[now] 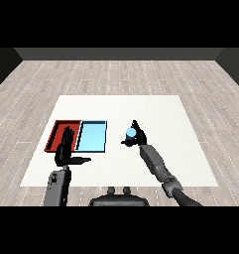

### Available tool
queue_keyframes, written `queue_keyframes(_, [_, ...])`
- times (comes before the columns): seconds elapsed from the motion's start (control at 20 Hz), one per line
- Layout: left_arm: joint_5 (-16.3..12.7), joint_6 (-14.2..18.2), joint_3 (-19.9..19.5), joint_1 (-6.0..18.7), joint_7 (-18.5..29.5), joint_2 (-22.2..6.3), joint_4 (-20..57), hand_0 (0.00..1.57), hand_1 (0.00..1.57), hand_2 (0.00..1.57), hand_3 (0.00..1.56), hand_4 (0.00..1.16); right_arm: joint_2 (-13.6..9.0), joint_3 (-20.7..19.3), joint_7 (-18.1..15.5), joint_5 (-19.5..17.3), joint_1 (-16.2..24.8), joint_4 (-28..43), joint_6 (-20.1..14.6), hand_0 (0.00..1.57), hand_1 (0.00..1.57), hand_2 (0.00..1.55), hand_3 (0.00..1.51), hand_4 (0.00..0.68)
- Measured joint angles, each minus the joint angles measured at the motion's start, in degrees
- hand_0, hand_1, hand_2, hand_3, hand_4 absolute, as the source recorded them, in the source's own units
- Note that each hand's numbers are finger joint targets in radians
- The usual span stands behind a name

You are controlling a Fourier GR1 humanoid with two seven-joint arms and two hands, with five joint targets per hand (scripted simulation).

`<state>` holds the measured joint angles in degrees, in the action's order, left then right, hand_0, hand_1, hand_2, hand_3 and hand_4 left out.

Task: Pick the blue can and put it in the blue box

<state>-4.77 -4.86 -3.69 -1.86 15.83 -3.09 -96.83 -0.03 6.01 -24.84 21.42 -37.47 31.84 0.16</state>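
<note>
In the head view, the right hand (137,136) curls round the small blue cylindrical can (130,132), holding it above the white table (180,149), right of the shallow light blue tray (92,148); it likely keeps the can upright for carrying leftward. The left hand (66,146) hovers with straight fingers and nothing in it over the red tray (55,130), out of the way.

On the table (180,149) the two trays lie side by side at the left, one tray (52,136) outermost, the other tray (92,137) just right of it, the left hand (65,149) before them, and the can (130,133) in the right hand (137,138) further right.
</note>
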Motion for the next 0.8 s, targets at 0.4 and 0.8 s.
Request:
queue_keyframes(0.4, [-0.6, -0.8, 0.1, -1.6, 1.9, 0.2, 0.2, 0.0, 0.0, 0.0, 0.0, 0.0, 0.0, 4.2, -2.4, 5.6, -6.9, -9.1, -0.6, 0.0, 0.0, 0.0, 0.0, 0.0])
queue_keyframes(0.8, [-0.2, 0.9, -0.1, -0.7, 0.5, 0.9, -0.8, 0.0, 0.0, 0.0, 0.0, 0.0, 0.0, 10.6, -2.8, 11.3, -7.3, -10.0, -2.4, 0.0, 0.0, 0.0, 0.0, 0.0])
